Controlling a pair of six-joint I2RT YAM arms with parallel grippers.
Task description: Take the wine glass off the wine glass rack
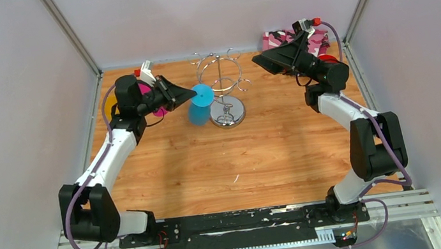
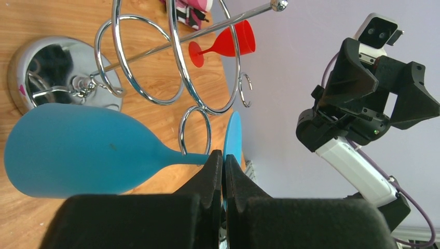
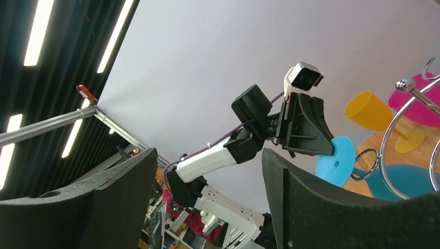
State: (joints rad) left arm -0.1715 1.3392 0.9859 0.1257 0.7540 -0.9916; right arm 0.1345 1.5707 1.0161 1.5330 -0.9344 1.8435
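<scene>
Left jaws on glass [image 2: 78, 150], rack [image 2: 46, 72] beside

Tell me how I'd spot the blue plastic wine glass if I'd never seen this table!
On the wooden table, find the shiny chrome wire rack near the far edge. Just left of its round base is the matte blue wine glass, edge of its foot pinched by the left gripper. The red glass, yellow glass and pink glass are farther off; only this one is blue and held.

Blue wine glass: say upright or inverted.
Inverted: the blue wine glass has its foot uppermost, bowl hanging down, edge of the foot pinched in the left gripper.
</scene>
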